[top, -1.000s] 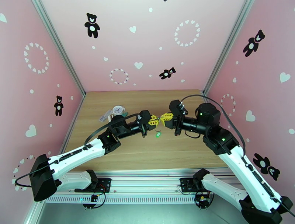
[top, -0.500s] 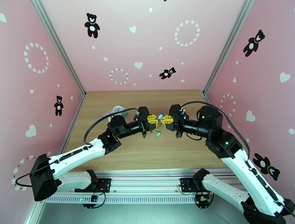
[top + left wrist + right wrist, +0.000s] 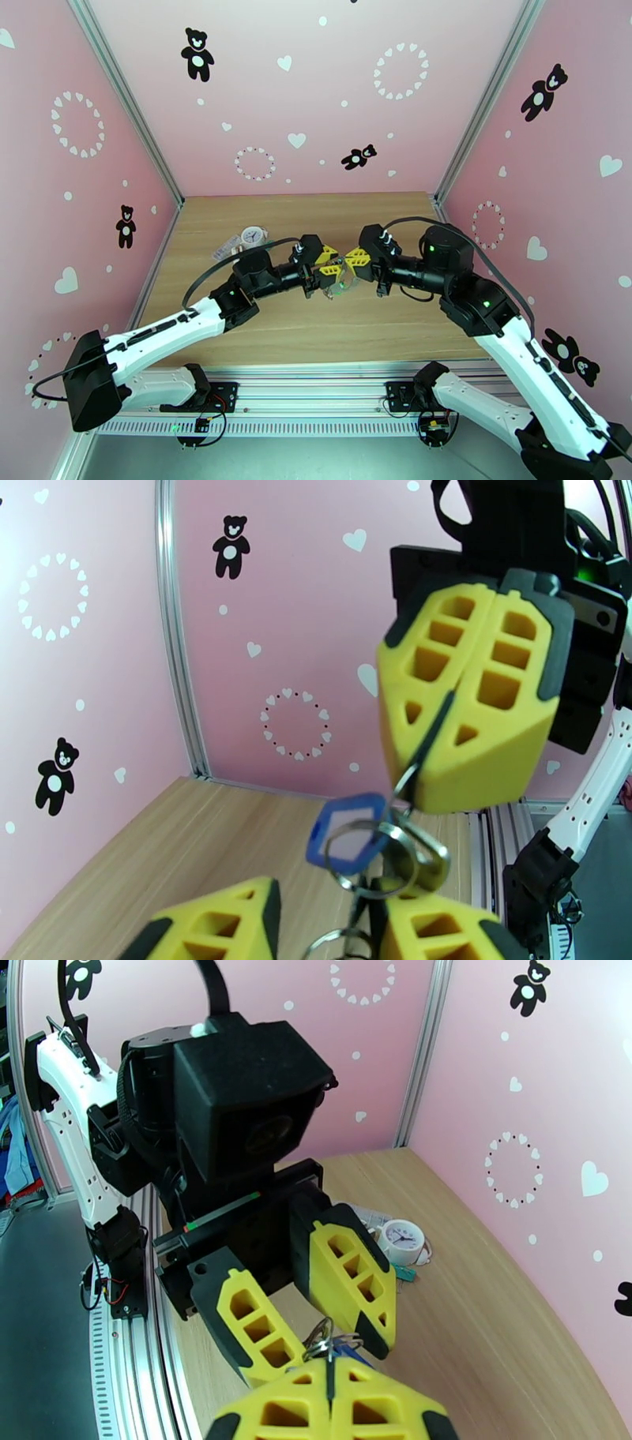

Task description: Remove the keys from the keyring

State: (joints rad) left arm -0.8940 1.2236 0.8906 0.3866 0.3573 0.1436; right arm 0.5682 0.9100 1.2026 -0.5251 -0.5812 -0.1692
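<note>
Right gripper [image 3: 423, 784] pinches the thin flat keyring [image 3: 433, 731]; its metal rings [image 3: 404, 857] and blue-tagged key [image 3: 346, 845] dangle between left gripper's [image 3: 328, 930] parted fingers [image 3: 221, 922].

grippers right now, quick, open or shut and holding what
left gripper: open, jaws apart on either side of the blue-tagged key
right gripper: shut on the keyring, with that key hanging below it

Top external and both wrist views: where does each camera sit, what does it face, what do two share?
Top external: above, behind the bases, looking down on the table; both arms show.
Left wrist: on left arm, facing right jaws shut on the keyring; own jaws below.
Right wrist: on right arm, facing parted left jaws; own jaws below.
Wrist views share the blue-tagged key.
</note>
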